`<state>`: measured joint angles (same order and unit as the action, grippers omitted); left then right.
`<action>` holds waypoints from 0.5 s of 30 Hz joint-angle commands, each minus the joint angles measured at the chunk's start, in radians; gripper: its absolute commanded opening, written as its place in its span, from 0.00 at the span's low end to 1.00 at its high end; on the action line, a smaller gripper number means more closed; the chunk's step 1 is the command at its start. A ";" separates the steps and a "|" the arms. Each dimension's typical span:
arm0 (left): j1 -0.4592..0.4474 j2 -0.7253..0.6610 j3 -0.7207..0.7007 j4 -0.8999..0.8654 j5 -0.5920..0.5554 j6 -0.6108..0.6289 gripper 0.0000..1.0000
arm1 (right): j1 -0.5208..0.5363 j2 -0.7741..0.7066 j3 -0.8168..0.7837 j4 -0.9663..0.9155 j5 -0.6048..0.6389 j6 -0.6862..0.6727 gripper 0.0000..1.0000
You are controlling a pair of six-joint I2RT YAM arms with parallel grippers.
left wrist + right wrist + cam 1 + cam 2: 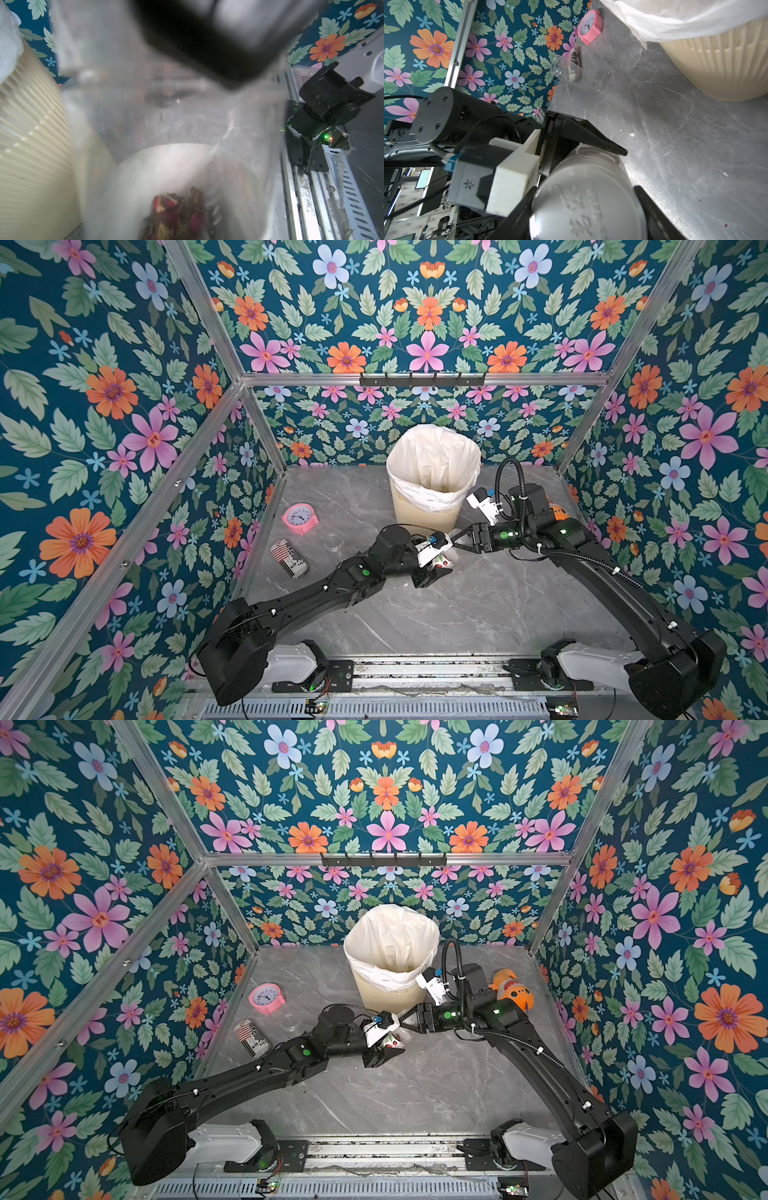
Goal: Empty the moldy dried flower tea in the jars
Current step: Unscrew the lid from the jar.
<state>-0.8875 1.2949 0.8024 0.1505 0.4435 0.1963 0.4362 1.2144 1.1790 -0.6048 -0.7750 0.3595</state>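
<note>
In both top views a small clear jar [448, 556] with a red-marked white label is held up over mid-table, in front of the bin. My left gripper [441, 565] is shut around its body. In the left wrist view this jar [166, 124] fills the frame, with dark red moldy dried flower tea [178, 216] inside. My right gripper [585, 199] is shut on the jar's white disc lid [591, 216], one jaw on each side. A left finger [593, 135] lies along the jar. A second clear jar [566, 71] stands open with nothing seen inside, beside the can.
A cream ribbed bin [432, 472] with a white liner stands at the back centre. A pink clock [299, 517] and a black-and-white can [289, 558] sit on the left. An orange toy [513, 990] lies behind the right arm. Walls close three sides.
</note>
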 commanded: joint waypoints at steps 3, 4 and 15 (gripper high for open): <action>0.004 -0.004 0.005 0.013 0.020 0.015 0.58 | 0.001 -0.006 0.014 -0.002 -0.016 -0.004 0.69; 0.003 0.000 0.013 -0.002 0.028 0.020 0.58 | 0.001 -0.003 0.024 -0.015 -0.007 -0.009 0.71; 0.007 0.008 0.042 -0.099 0.078 0.069 0.58 | -0.001 0.040 0.087 -0.137 -0.017 -0.097 0.58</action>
<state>-0.8837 1.3094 0.8387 0.0860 0.4786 0.2432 0.4347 1.2530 1.2560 -0.7174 -0.7490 0.3061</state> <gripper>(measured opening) 0.585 0.607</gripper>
